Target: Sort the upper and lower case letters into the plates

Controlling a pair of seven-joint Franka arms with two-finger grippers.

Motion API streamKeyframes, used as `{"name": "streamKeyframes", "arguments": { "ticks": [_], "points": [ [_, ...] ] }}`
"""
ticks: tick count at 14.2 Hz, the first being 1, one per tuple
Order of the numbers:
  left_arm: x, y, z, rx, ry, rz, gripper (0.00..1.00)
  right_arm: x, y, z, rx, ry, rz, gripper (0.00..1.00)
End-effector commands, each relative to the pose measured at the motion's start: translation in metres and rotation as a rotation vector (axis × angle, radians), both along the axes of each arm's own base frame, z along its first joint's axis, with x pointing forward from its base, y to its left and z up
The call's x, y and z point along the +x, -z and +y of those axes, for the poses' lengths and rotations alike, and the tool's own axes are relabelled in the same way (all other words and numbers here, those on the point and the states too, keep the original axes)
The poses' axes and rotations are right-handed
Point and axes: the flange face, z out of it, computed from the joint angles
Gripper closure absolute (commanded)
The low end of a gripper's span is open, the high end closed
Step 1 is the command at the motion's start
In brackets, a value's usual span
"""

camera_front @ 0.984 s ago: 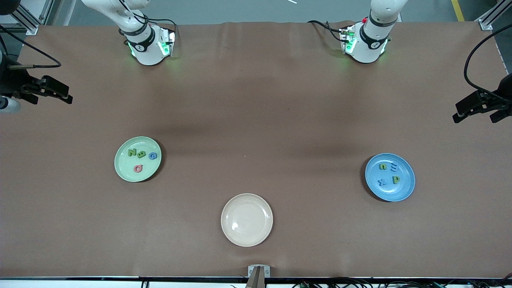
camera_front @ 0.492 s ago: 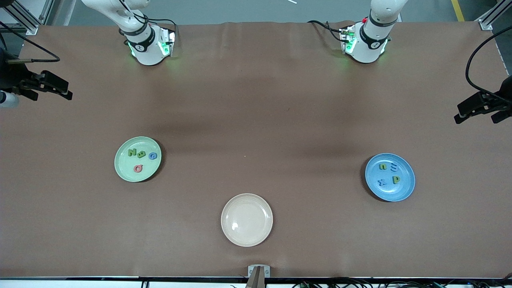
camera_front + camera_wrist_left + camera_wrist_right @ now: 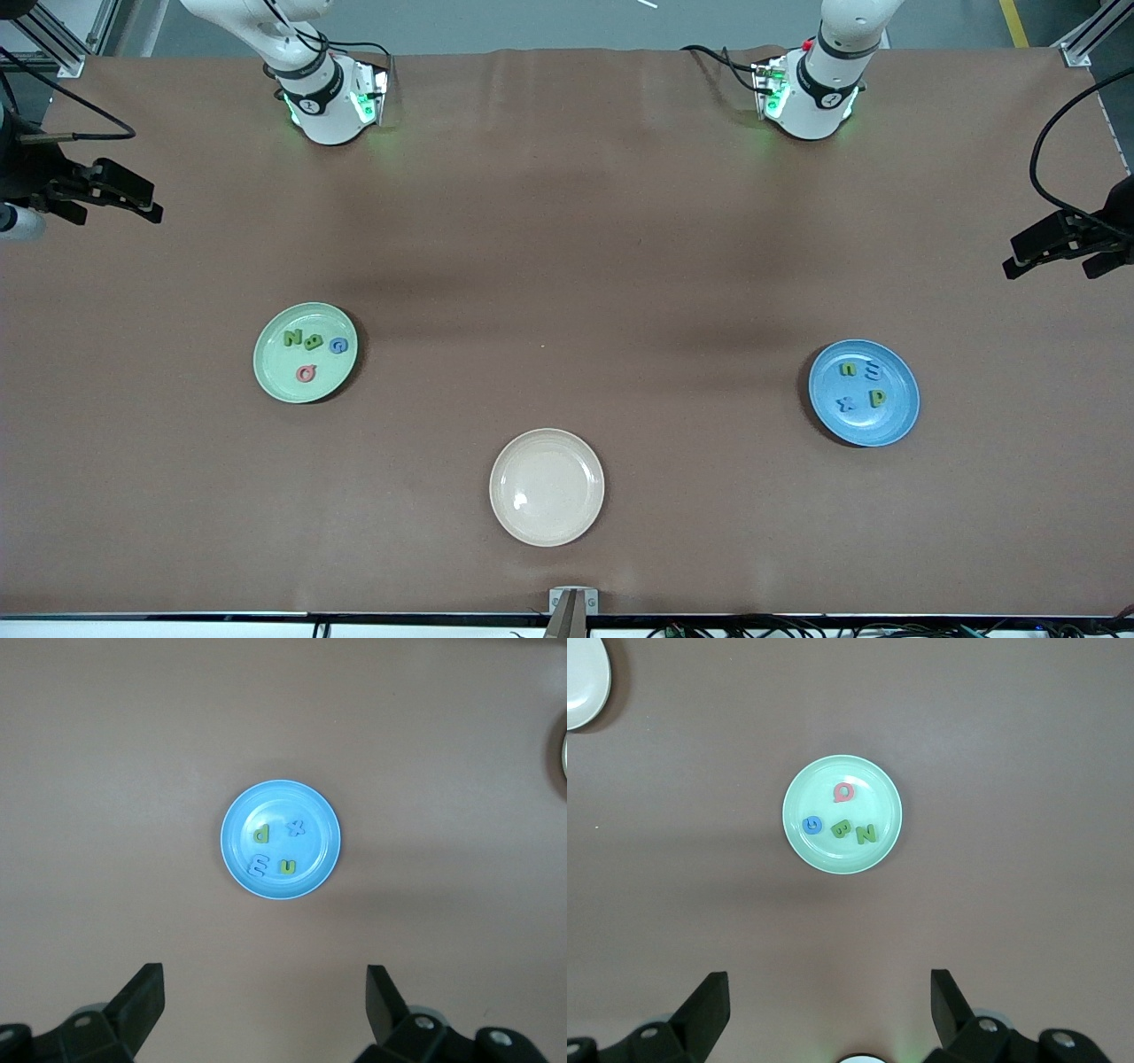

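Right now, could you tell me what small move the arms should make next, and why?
Probably none beyond staying parked. The green plate holds four capitals, the blue plate four small letters, and the beige plate none. The left gripper and right gripper hang open, high above their plates.

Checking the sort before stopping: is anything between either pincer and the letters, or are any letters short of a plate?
Nothing visible. Both pincers, left and right, are open high above the table. Four letters lie in the green plate, four in the blue plate.
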Motion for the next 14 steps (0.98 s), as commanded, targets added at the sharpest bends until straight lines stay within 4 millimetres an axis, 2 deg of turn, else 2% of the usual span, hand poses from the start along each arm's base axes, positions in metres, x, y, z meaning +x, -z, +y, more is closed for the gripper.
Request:
{"name": "streamKeyframes", "arguments": {
  "ticks": [1, 10, 14],
  "points": [
    [0.001, -0.003, -0.014, 0.013, 0.016, -0.003, 0.0, -0.01, -0.003, -0.001, 0.002, -0.008, -0.018, 0.0],
    [0.005, 0.003, -0.036, 0.069, 0.026, 0.007, 0.0, -0.008, -0.002, -0.002, -0.009, -0.023, -0.03, 0.0],
    [0.002, -0.001, -0.045, 0.074, 0.037, 0.0, 0.0, -0.008, -0.002, -0.002, -0.009, -0.023, -0.029, 0.0]
  ]
}}
